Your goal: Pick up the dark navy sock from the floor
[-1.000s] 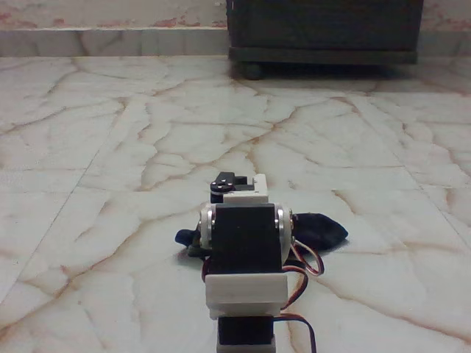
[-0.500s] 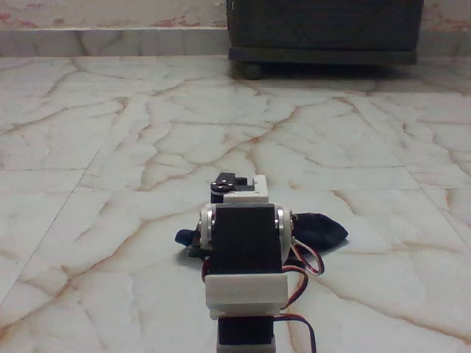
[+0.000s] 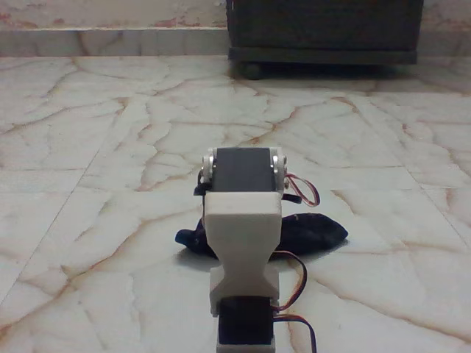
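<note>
- The floor [image 3: 110,147] is spreading out as pale cream marble with reddish-brown veins, running from the near edge of the fixed view to the far wall.
- A dark cabinet [image 3: 324,33] is standing at the far right, well apart from everything else and playing no part in the work.
- The arm [image 3: 243,243] is lowering its gripper at the near centre: half a second ago its upper joint sat lower and tipped forward, and now the white link is standing taller with the black servo block lifted above it.
- The dark navy sock [image 3: 313,232] is lying on the tiles just behind the arm, poking out to the left and, further, to the right; its outline is looking the same as before, so it is not appearing to move with the arm.
- The gripper is sitting hidden behind the arm's own body, so I cannot tell how wide it is standing or whether it is pinching any fabric.
- Judging from this, the lift is either only just starting or missing the sock; the pick is looking not yet done.
</note>
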{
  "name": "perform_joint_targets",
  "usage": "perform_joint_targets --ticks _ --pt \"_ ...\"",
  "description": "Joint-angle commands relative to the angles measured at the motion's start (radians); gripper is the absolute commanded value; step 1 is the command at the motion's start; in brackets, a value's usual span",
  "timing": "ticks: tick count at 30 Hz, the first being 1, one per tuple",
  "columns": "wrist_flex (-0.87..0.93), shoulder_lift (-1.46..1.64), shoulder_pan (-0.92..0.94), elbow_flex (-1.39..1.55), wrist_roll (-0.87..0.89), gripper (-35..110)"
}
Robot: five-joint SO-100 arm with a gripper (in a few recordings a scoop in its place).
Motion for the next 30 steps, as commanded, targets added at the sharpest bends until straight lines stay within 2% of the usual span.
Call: perform_joint_targets --ticks 1,4,6,10,15,18,20,25,30 --pt "0.003 -0.017 0.005 -0.066 0.127 0" --pt "0.018 -0.097 0.005 -0.181 0.324 0" --pt "0.02 -0.15 0.005 -0.261 0.405 0" --pt "0.137 -0.293 0.031 -0.457 0.528 0" --pt "0.388 -0.443 0.048 -0.647 0.581 8" --pt "0.623 -0.555 0.057 -0.828 0.876 12" --pt "0.765 -0.635 0.052 -0.996 0.992 12" --pt "0.939 -0.813 0.054 -1.206 1.1 12" --pt "1.017 -1.037 0.067 -1.427 1.146 11"
